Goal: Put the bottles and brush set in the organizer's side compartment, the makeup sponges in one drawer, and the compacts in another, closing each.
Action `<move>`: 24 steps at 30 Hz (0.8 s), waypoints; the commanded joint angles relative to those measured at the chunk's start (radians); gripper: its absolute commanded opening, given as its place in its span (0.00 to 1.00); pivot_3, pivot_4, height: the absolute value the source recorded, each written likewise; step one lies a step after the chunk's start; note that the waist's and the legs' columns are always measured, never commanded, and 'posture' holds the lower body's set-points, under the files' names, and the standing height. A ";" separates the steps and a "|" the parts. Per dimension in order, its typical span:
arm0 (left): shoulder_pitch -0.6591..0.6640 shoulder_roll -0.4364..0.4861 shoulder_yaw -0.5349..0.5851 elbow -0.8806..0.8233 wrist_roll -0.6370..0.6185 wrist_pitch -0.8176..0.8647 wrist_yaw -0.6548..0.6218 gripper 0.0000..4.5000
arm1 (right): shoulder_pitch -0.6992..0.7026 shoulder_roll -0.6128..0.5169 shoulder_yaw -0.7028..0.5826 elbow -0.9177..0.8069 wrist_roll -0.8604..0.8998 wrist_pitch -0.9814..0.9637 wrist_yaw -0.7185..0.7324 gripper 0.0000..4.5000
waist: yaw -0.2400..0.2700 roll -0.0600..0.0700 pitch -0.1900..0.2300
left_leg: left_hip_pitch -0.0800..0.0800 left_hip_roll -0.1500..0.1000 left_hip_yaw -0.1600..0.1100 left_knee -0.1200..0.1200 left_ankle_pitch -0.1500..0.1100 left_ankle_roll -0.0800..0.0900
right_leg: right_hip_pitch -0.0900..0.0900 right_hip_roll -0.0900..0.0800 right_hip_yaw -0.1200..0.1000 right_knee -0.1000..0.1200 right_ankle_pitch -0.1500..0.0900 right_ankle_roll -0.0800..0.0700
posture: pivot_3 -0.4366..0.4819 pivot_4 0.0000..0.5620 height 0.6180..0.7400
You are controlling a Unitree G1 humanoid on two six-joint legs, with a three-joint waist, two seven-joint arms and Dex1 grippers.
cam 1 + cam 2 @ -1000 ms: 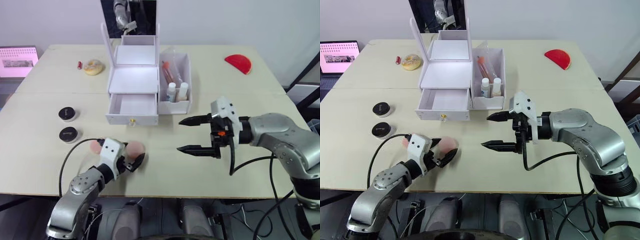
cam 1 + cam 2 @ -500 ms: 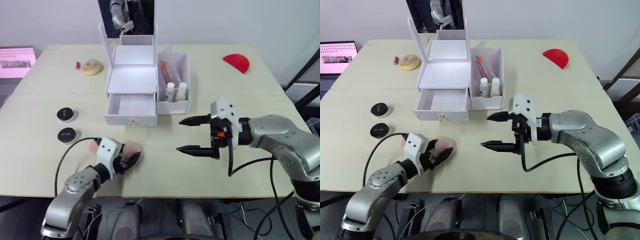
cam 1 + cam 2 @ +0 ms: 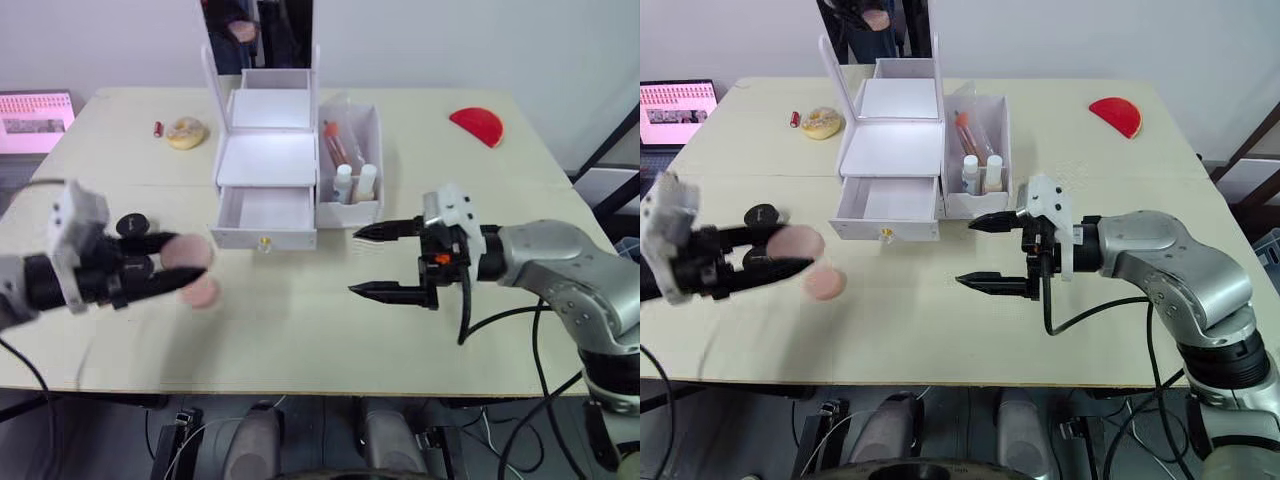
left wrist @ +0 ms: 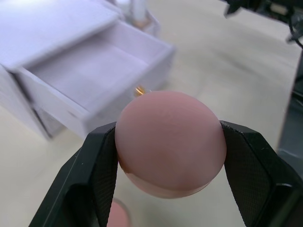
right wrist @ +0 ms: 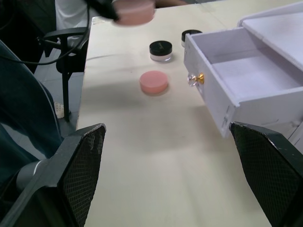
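My left gripper [image 3: 176, 263] is raised over the table's left side, shut on a round pink makeup sponge [image 4: 170, 142]. A second pink sponge [image 3: 203, 291] lies on the table just below it. A black compact [image 3: 133, 224] sits behind the left gripper, and two compacts [image 5: 161, 50] show in the right wrist view. The white organizer [image 3: 265, 150] has its lower drawer [image 3: 265, 213] pulled open and empty. Two bottles [image 3: 354, 182] and a brush set [image 3: 335, 145] stand in its side compartment [image 3: 371, 212]. My right gripper [image 3: 385, 260] hangs open, right of the drawer, holding nothing.
The organizer's mirror lid [image 3: 258, 35] stands upright at the back. A yellow ring-shaped item [image 3: 186, 132] and a small red stick [image 3: 158, 128] lie at the far left. A red half-disc [image 3: 477, 125] lies at the far right, and a pink screen [image 3: 35, 110] stands off the left edge.
My left arm has lifted and swung left with one sponge in its grip, leaving the other sponge on the table. The right gripper has barely moved.
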 commanded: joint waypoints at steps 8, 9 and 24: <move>-0.425 -0.138 -0.356 0.482 0.292 -0.268 -0.134 0.59 | -0.120 0.039 0.011 -0.003 0.021 0.044 -0.030 1.00 | -0.010 0.000 0.000 | 0.000 0.000 0.000 -0.001 0.000 0.000 | -0.001 0.001 0.000 -0.001 0.000 0.001 | 0.48 0.27 1.00; -0.451 -0.154 -0.374 0.519 0.316 -0.293 -0.148 0.59 | -0.129 0.042 0.011 -0.001 0.020 0.049 -0.034 1.00 | -0.009 0.000 0.000 | 0.000 0.000 0.000 -0.001 0.000 0.000 | -0.001 0.001 0.000 0.000 0.000 0.001 | 0.48 0.27 1.00; -0.566 -0.244 -0.415 0.646 0.393 -0.319 -0.228 0.59 | -0.189 0.169 -0.083 0.063 0.081 0.041 -0.127 1.00 | -0.008 -0.001 0.000 | 0.000 0.000 0.000 0.000 0.000 0.000 | -0.001 0.001 0.000 0.001 0.002 0.005 | 0.48 0.27 1.00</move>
